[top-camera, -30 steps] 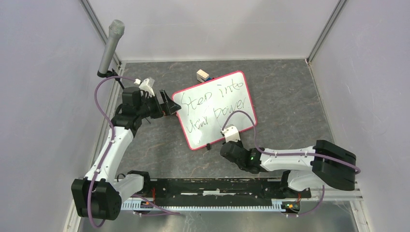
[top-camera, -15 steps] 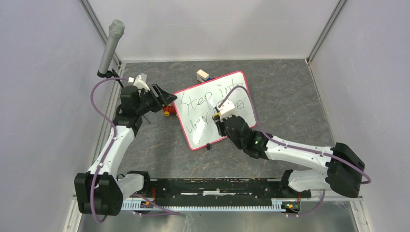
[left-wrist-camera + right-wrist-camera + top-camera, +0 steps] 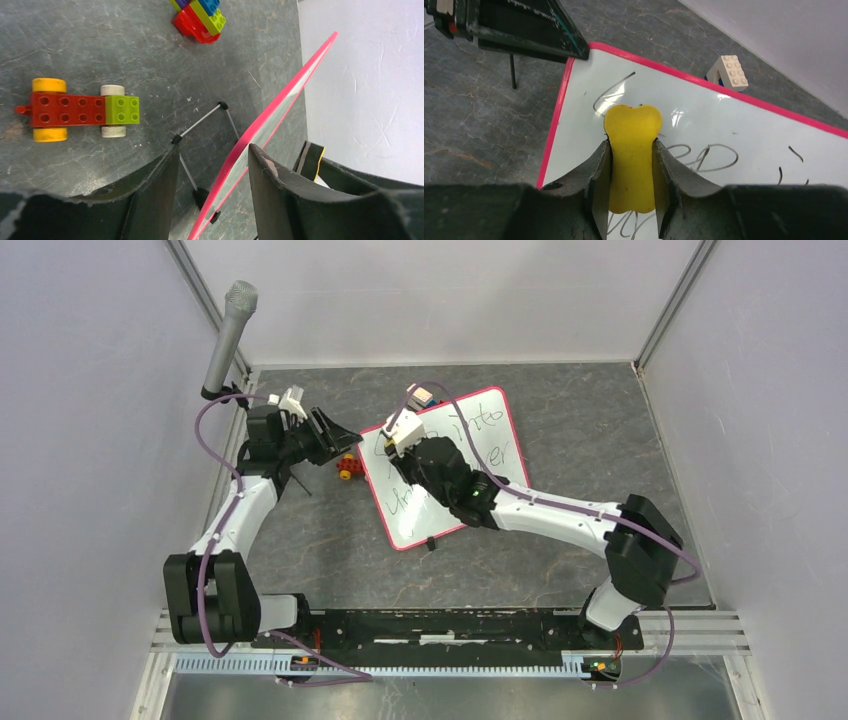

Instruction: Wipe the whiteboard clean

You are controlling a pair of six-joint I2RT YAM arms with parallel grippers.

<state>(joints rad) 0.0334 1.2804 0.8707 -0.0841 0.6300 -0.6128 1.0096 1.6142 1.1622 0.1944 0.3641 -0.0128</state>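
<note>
The whiteboard [image 3: 505, 465] was found propped aslant at mid-table. The right gripper [image 3: 631, 150] was clamped on a yellow eraser [image 3: 632, 125], held at the board's written far-left corner. The left gripper [image 3: 212, 150] was set agape, its jaws astride the board's pink rim.

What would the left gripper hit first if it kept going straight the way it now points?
Most likely the whiteboard: in the left wrist view its red-pink rim runs between the open fingers of the left gripper, though depth is hard to judge. The toy car lies off to one side.
</note>
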